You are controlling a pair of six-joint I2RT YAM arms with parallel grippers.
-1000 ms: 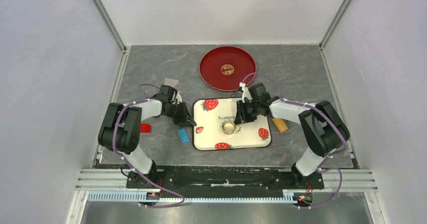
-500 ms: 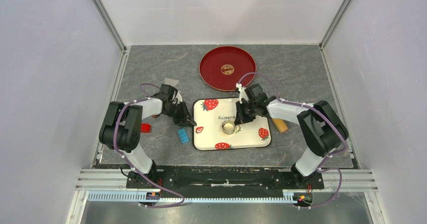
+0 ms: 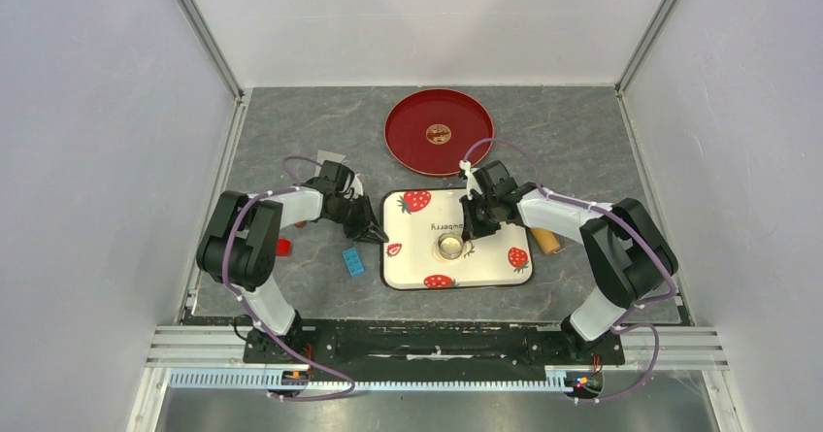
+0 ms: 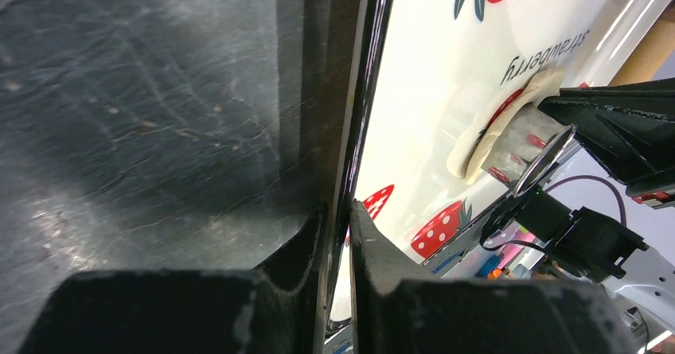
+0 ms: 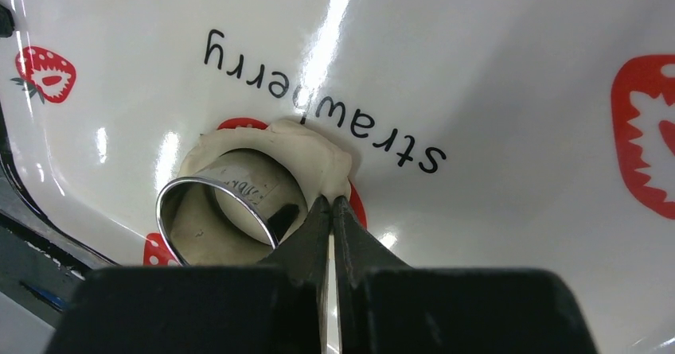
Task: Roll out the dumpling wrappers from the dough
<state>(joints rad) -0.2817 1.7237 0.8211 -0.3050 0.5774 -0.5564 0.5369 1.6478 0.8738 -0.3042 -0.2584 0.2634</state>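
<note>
Gripping the tray point(image 3: 495, 220) by its left rim, the left pincer point(image 4: 338, 207) is clenched on it, and the tray has slid a little rightward across the tabletop point(image 3: 291, 141) since a second ago. At the tray's middle the metal ring point(image 5: 239, 188) stands pressed into pale cream dough point(image 5: 314, 159). The dumpling wrapper point(image 5: 199, 239) seems to be the smooth flat disc inside the ring, with a ragged collar of surplus outside it. The right pincer point(image 5: 332, 201) has just clenched fully, tips at that collar's edge. Whether dough is caught between them I cannot tell. Stripping the surplus looks to be starting.
</note>
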